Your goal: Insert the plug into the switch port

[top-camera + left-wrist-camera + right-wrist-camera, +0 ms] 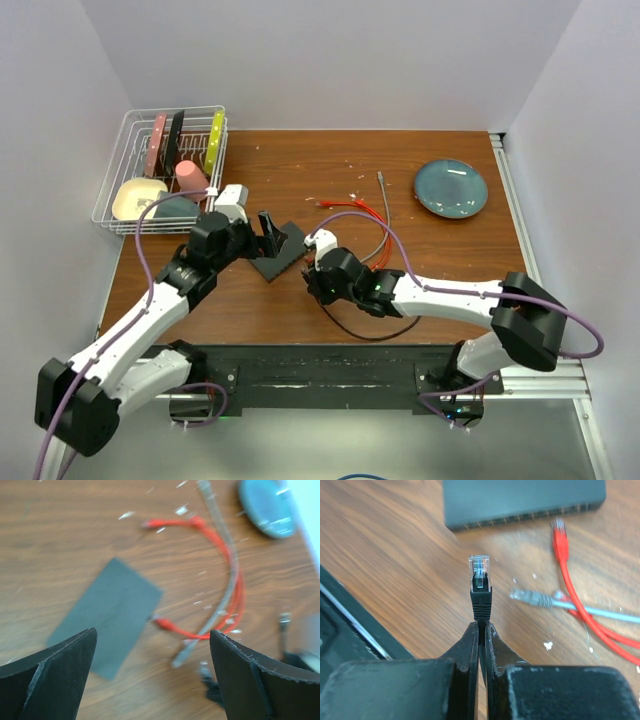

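A black plug [480, 580] with a clear tip sticks up out of my right gripper [481, 625], which is shut on the cable just behind it. The plug points toward the flat black switch box [520, 497]. A row of ports [530, 516] runs along the box's near edge, a short gap ahead of the plug. In the top view the right gripper [312, 265] sits just right of the box [285, 255]. My left gripper [268, 232] hangs over the box's left end, its jaws wide open and holding nothing. In the left wrist view it [152, 632] stands above the box [107, 615].
A red cable [350, 205] and a grey cable [385, 190] lie looped on the table right of the box. The red cable's plug [560, 535] rests near the ports. A blue-grey plate [451, 188] sits at the back right, a wire dish rack [165, 165] at the back left.
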`<state>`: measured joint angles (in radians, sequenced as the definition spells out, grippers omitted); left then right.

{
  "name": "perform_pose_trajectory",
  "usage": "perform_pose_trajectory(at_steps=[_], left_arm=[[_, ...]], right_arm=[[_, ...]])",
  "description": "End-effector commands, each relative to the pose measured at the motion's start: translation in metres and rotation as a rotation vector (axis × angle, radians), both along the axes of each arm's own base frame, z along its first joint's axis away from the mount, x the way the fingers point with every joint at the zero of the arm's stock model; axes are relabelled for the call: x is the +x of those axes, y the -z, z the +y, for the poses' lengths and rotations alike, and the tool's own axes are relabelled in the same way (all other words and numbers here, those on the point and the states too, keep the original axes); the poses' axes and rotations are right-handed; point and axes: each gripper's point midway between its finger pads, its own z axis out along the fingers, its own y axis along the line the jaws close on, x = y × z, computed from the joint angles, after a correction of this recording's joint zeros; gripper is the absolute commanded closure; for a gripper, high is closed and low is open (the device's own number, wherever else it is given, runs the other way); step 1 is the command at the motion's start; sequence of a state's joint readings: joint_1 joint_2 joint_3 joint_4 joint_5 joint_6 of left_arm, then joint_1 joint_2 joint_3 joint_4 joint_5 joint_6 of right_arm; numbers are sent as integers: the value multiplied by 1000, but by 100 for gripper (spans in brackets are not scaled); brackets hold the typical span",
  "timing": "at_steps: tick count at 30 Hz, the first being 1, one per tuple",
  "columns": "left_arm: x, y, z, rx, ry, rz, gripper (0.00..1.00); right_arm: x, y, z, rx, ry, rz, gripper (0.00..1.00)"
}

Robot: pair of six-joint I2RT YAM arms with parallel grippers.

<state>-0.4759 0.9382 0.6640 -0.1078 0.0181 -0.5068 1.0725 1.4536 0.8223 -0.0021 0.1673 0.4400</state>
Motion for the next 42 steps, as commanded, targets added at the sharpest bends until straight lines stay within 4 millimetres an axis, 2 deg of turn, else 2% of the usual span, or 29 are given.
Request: perform_pose_trajectory(at_steps=[1,2,4,5,7,8,9,11,12,14,18,20,21,23,25,26,27,29,31,32,33,42], left_arm=[[19,24,29,80,-37,64,0],[20,34,24,54,-1,98,0],[30,43,31,27,-22,111,0],[33,57,29,31,-12,151,0],[39,64,29,37,-12,165,0],[41,75,29,44,-14,193,0],[47,75,28,32,-16,172,0],[49,89,26,29,-15,201,0],[53,91,26,26,-15,199,0],[57,102,26,32,-14,218,0],[57,121,30,33,-27,240,0],[58,127,34,35,-37,247,0],[58,129,34,32,-37,246,0],[62,131,37,18,-43,246,0],[64,129,38,1,-42,244,0],[65,126,40,-7,-49,234,0],[66,125,40,-12,-50,228,0],[66,121,37,-32,-36,206,2],[65,119,34,-52,-16,197,4],[64,122,33,-53,-13,197,5],[63,124,33,-52,-9,198,6],[60,136,35,-83,17,214,14]], right_arm=[[-1,2,-4,-55,-15,7,100],[-2,7,-3,-65,-18,17,100],[-2,14,-1,-78,-21,26,100],[-2,22,1,-93,-25,35,100],[-2,27,6,-101,-25,46,100],[-4,29,10,-103,-37,50,100],[-5,39,12,-123,-42,64,100],[-6,38,22,-131,-60,59,100],[-7,47,24,-154,-68,66,100],[-7,44,35,-150,-86,57,100],[-7,49,52,-150,-116,63,100],[-6,60,52,-178,-110,74,100],[-3,60,54,-184,-101,72,100],[-1,76,43,-261,-64,92,100],[3,77,44,-287,-52,90,100],[1,85,41,-317,-56,103,100],[2,82,46,-314,-61,103,100],[1,88,41,-357,-61,118,100],[5,86,42,-373,-47,114,100],[4,91,37,-408,-45,124,100],[5,88,39,-413,-42,125,100],[0,86,19,-521,-9,177,100]])
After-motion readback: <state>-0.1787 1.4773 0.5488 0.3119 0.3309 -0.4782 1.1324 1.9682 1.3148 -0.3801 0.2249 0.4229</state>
